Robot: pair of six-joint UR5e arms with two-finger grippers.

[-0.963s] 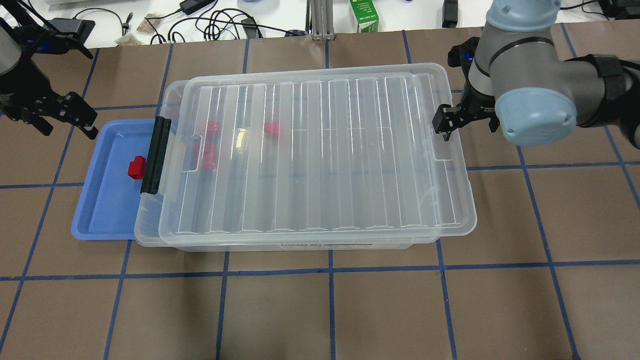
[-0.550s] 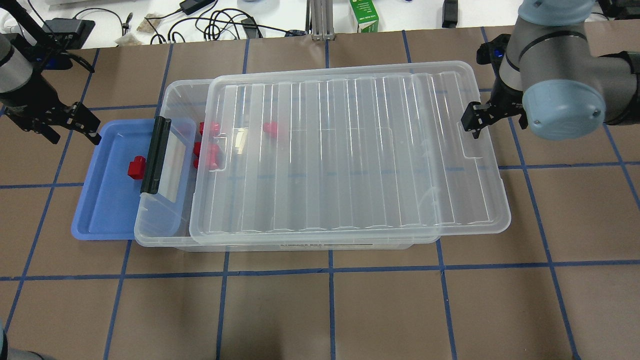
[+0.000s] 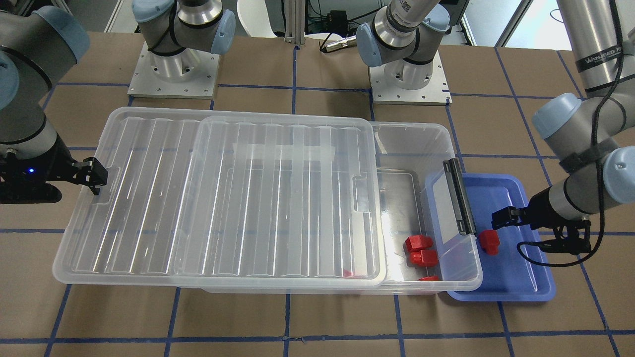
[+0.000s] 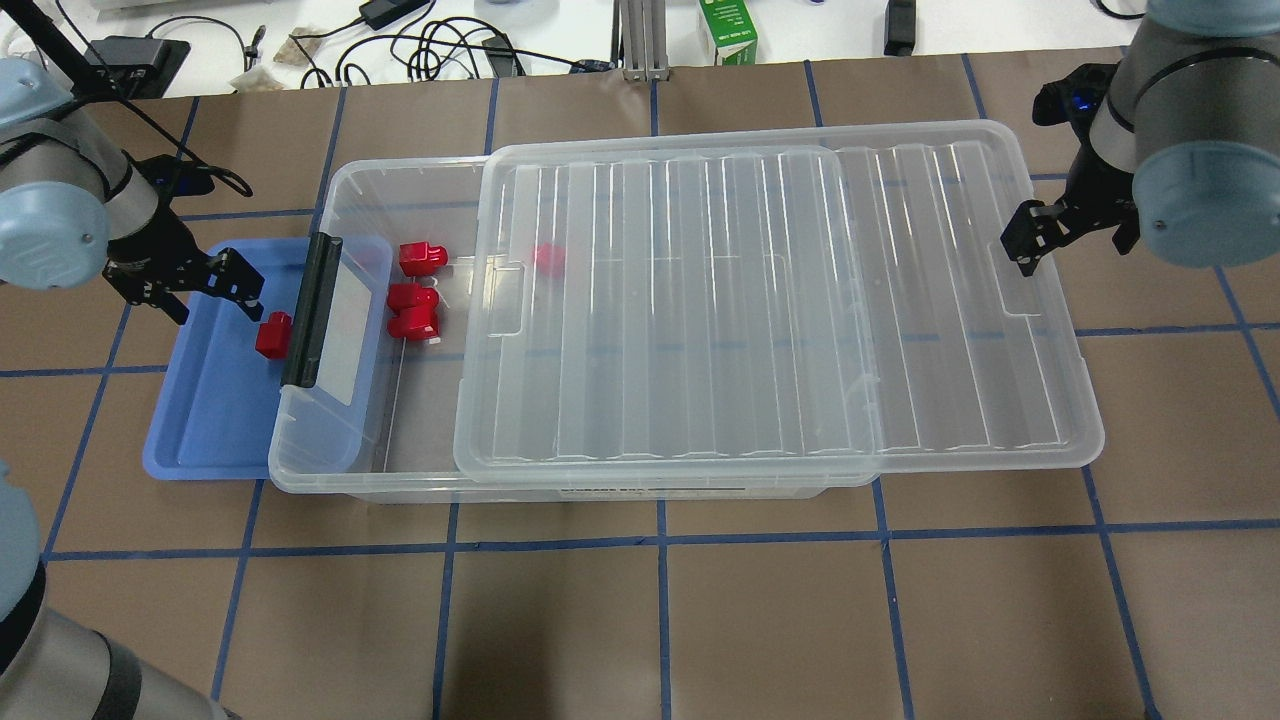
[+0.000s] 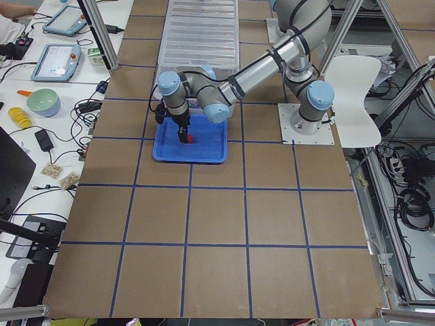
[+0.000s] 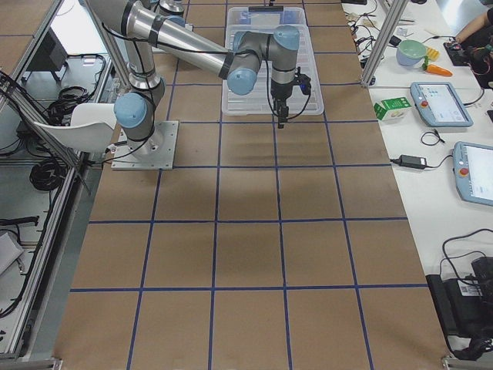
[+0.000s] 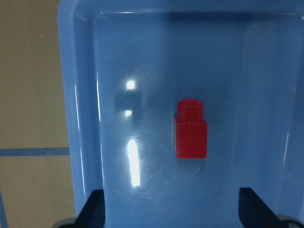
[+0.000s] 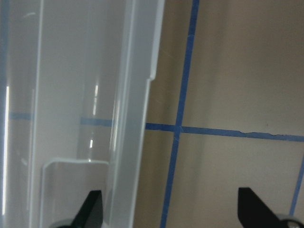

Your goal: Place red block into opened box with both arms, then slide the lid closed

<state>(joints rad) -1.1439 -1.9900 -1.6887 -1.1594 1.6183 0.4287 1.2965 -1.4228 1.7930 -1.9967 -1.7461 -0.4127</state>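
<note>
Left gripper [image 7: 173, 216] hangs low over the tray [image 4: 200, 420], fingers spread wide, holding nothing. The block [image 7: 191, 129] lies flat on the tray floor just ahead of the fingertips and between their lines, stub pointing away from the gripper. The latch [image 4: 310, 310] end of the box [image 4: 340, 450] stands just past it. The block is not yet in the box.

Right gripper [image 8: 172, 216] is also spread. It straddles the lid's [image 4: 700, 300] short-end rim, one finger over the notch, one outside, with nothing pinched. The lid is drawn toward this gripper, so the box is open at the far, latch end.

Handling, as we judge it:
- The block is light, hard and glossy, and likely to skate on the slick tray if nudged.
- We would pinch it across the flat sides of the chunky body, not the stub.
- The lid is thin and probably flexes, so we would push it squarely at the notch.
</note>
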